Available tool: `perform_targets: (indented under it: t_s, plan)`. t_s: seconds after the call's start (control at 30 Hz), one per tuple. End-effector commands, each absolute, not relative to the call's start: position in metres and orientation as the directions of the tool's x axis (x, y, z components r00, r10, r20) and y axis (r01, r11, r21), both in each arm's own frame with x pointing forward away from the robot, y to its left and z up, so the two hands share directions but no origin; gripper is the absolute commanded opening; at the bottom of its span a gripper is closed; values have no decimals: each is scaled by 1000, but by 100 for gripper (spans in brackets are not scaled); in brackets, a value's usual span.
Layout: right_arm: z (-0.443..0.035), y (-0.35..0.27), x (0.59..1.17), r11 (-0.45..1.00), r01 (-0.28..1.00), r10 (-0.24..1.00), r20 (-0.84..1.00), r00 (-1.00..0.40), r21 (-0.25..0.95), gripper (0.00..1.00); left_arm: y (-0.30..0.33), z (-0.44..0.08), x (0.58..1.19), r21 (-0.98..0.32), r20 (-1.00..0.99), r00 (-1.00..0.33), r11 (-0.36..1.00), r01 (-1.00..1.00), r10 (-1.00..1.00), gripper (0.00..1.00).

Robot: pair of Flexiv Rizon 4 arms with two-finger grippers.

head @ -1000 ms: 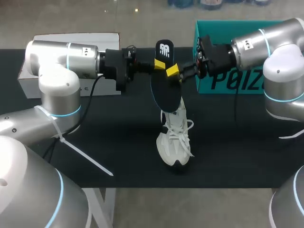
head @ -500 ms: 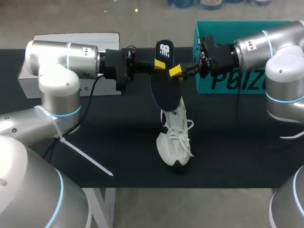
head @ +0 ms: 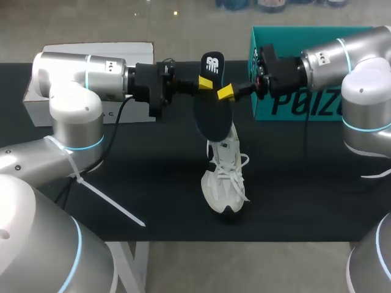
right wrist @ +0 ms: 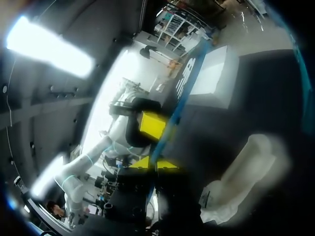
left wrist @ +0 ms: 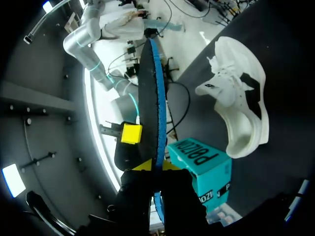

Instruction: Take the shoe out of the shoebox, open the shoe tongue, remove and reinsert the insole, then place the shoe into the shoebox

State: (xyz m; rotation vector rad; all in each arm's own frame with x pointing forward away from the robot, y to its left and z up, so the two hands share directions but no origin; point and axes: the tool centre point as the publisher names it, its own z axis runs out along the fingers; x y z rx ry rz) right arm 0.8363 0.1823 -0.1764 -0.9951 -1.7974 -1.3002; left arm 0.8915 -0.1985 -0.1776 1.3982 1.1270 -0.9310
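Left arm: I've got it coming in from the left edge of the head view, forearm level across the upper part of the frame, wrist pointing at the centre.
Left gripper [head: 204,84]: just above centre, fingers clamped on the insole [head: 212,113]. My left wrist view shows the insole edge-on, running straight out from between the two yellow tips.
Right arm: in from the right edge, elbow bent at the upper right, forearm level and aimed back at the left arm. The two wrists face each other.
Right gripper [head: 227,93]: at the insole's right edge, just beside the left gripper. In the right wrist view the thin blue-edged insole passes between its yellow tips, which press in from both sides, so it is pinched on it too.
Insole: black, white logo on the far end, held roughly flat in the air above the shoe [head: 224,177], near end well clear of the shoe.
Shoe: white lace-up sneaker, lower centre of the frame, lying on the black table [head: 153,183], neither gripper touching it.
Shoebox [head: 287,110]: teal, upper right, behind the right wrist, well apart from the shoe.
White box [head: 91,49]: upper left, behind the left arm.
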Motion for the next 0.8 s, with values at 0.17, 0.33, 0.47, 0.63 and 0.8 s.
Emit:
perform_targets:
  t_s: [0.17, 0.33, 0.47, 0.63, 0.8]
  plan:
    - [-166, 178, 827, 203, 876, 227, 849, -478, 438, 0, -193, -166, 885, 143, -966, 144, -22, 990, 215, 100]
    - [-168, 173, 825, 193, 879, 242, 848, -472, 435, 0, -171, -158, 863, -61, -974, -53, -31, 998, 220, 100]
    - [-172, 171, 824, 183, 892, 267, 853, -449, 413, 0, -148, -162, 842, -204, -972, -198, -34, 978, 128, 100]
    - [-172, 171, 824, 183, 892, 267, 853, -449, 413, 0, -126, -168, 829, -319, -947, -319, 4, 948, 46, 100]
    - [-172, 171, 824, 183, 892, 267, 853, -449, 413, 0, -126, -168, 829, -319, -947, -319, 4, 948, 46, 100]
